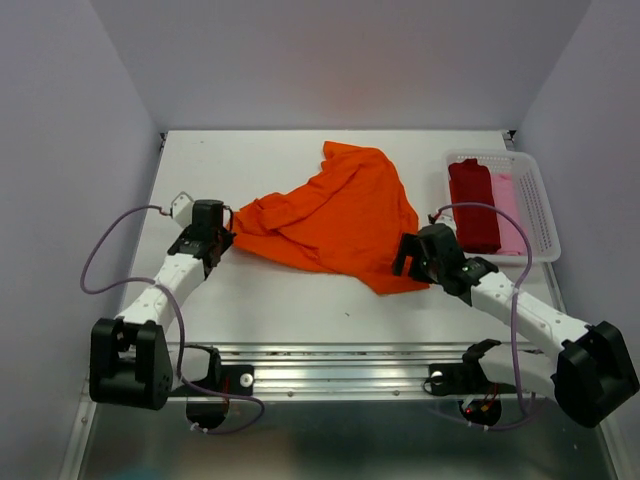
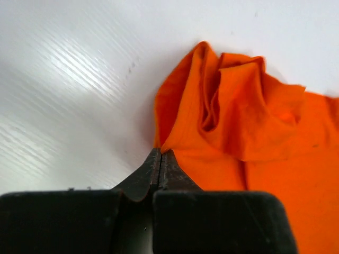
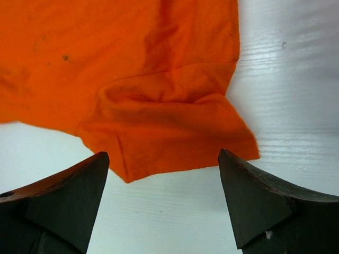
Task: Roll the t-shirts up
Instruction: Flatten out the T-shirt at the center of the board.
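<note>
Orange t-shirt [image 1: 335,215] crumpled on table [image 1: 300,300] centre. L hand [image 1: 227,238] closed tight, tips pinching shirt's left corner. R hand [image 1: 408,256] wide open at near-right corner, holding nothing. Red roll [image 1: 473,205], pink roll [image 1: 507,208] in basket [image 1: 541,215].

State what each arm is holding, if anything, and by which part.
Left gripper: jaws shut on the left corner of the orange t-shirt. Right gripper: jaws open, holding nothing.

Bright, even overhead light, soft shadows, and streaky glare on the white table [image 2: 69,84].
</note>
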### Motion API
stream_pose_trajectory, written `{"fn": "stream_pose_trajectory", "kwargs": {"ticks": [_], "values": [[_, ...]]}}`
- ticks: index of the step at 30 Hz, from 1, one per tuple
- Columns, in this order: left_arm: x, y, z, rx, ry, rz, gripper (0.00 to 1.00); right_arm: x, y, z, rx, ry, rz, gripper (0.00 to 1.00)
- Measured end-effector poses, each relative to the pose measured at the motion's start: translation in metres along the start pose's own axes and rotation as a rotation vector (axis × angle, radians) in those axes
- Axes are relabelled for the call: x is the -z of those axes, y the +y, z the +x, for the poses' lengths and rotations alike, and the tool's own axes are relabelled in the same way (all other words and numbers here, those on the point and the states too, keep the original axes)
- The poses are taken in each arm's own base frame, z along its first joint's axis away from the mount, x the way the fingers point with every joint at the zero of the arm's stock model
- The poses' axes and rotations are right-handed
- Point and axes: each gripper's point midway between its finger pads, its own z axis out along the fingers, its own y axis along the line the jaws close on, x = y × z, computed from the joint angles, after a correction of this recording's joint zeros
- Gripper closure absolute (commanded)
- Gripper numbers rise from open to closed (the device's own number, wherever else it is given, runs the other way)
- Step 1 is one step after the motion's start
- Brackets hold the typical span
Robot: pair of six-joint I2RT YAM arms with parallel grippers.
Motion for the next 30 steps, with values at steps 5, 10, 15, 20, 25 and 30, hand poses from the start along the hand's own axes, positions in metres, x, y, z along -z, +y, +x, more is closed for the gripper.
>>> {"fn": "stream_pose_trajectory", "kwargs": {"ticks": [5,10,15,20,25,30], "values": [[0.012,0.009,-0.041,0.038,-0.087,0.015,1.0,-0.001,0.0,0.013,0.045,0.046,-0.027,0.13],[0.01,0.013,-0.031,0.009,-0.044,0.007,1.0,-0.006,0.001,0.026,0.068,0.106,-0.044,0.14],[0.009,0.016,-0.033,0.002,-0.038,-0.002,1.0,-0.01,0.001,0.038,0.063,0.15,-0.052,0.15],[0.008,0.019,-0.037,0.004,-0.041,-0.011,1.0,-0.014,-0.009,0.048,0.033,0.162,-0.015,0.21],[0.006,0.028,-0.043,0.024,-0.043,-0.031,1.0,-0.018,-0.015,0.056,0.012,0.175,0.008,0.29],[0.006,0.031,-0.045,0.033,-0.043,-0.035,1.0,-0.019,-0.012,0.059,-0.01,0.167,-0.019,0.34]]}}
